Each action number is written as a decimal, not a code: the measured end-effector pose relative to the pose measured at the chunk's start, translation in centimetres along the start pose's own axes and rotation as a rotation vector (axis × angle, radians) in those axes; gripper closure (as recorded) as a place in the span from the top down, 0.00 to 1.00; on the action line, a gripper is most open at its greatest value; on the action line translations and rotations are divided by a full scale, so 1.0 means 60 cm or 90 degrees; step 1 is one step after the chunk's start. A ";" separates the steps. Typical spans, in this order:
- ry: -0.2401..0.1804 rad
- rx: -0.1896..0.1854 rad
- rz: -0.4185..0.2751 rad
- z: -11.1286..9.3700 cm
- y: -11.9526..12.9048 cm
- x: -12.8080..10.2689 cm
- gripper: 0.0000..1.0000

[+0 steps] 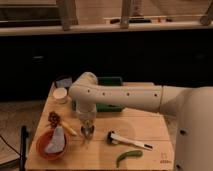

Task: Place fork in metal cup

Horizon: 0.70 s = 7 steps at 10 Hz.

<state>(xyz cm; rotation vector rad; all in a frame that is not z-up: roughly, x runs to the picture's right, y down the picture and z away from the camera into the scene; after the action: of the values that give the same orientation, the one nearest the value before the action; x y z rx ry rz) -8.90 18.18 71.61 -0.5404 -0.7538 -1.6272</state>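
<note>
Claw (88,128), closed, is hanging directly over the metal cup (89,134) just beneath it on the desk (150,126), probably lining up the drop; the fork, too slim to discern, is presumably sitting pinched inside the claw.

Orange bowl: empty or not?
Not empty: a pale bluish item lies in the round orange bowl; the end effector, shut, hangs low beside it.

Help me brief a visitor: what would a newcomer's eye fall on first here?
The big white arm stretching across from the right dominates. Its gripper points down, shut, over the metal cup near the middle of the table. Next come the orange bowl at front left and the green pepper at front right.
</note>
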 end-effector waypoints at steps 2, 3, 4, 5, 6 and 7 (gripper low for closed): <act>-0.002 -0.002 0.002 0.002 0.001 0.005 0.15; -0.004 -0.002 0.004 0.004 0.000 0.008 0.26; -0.005 -0.004 0.005 0.005 0.000 0.011 0.39; -0.006 -0.005 0.006 0.005 0.000 0.012 0.47; -0.007 -0.006 0.006 0.006 0.000 0.013 0.56; -0.008 -0.008 0.006 0.007 -0.001 0.014 0.67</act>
<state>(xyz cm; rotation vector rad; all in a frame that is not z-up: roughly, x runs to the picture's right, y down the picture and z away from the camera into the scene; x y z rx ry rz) -9.15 17.95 72.48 -0.5628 -0.7495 -1.6215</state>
